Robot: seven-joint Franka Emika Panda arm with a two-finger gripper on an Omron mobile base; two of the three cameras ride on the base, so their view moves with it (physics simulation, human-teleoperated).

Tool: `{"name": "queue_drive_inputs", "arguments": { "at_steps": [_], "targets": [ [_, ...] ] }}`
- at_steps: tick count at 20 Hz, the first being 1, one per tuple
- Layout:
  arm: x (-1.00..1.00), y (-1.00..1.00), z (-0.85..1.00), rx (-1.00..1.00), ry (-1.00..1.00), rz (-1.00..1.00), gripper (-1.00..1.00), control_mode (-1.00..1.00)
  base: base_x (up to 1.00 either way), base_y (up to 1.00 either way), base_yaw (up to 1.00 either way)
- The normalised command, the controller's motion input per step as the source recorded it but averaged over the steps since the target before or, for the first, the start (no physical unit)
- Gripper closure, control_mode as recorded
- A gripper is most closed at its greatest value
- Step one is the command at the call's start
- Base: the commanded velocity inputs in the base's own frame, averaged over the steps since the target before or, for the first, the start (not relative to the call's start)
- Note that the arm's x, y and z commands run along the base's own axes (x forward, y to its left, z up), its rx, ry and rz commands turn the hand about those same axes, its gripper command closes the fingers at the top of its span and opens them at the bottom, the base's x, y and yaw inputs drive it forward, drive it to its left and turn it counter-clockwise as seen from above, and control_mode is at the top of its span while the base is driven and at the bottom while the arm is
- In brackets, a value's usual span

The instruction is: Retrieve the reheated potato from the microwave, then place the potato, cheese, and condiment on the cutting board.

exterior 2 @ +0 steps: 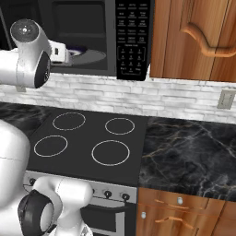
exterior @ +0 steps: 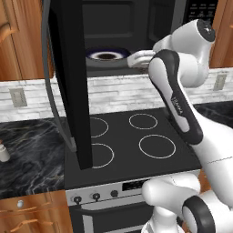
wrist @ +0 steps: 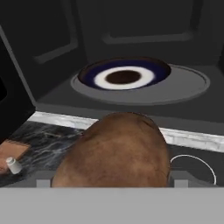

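Here, potato [wrist: 114,151] held between wide fingers, just outside open microwave [wrist: 144,52].

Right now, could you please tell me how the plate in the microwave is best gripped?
By its near rim, coming in through the open front: the plate lies flat and low on the turntable, with microwave walls behind and beside it.

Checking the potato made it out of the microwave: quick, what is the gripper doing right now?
Gripper: closed on the potato, held just outside the open microwave; the fingertips show on either side of the potato.
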Motion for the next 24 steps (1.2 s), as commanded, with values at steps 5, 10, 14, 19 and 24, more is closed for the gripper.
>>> {"name": "queue_drive_inputs", "arguments": {
  "at_steps": [5,10,14,19,24],
  "targets": [
    [-0.73,-0.40,-0.31,-0.02,0.33,-0.04,1.00,-1.00,0.00,0.00,0.00],
    [-0.48,-0.25,-0.62,-0.04,0.45,-0.07,1.00,-1.00,0.00,0.00,0.00],
    [-0.13,-0.07,-0.77,-0.03,0.22,-0.10,1.00,-1.00,0.00,0.00,0.00],
    [-0.09,-0.06,-0.46,0.02,0.01,-0.02,1.00,-1.00,0.00,0.00,0.00],
    [0.00,0.00,0.00,0.01,0.00,0.00,1.00,-1.00,0.00,0.00,0.00]
  ]
}}
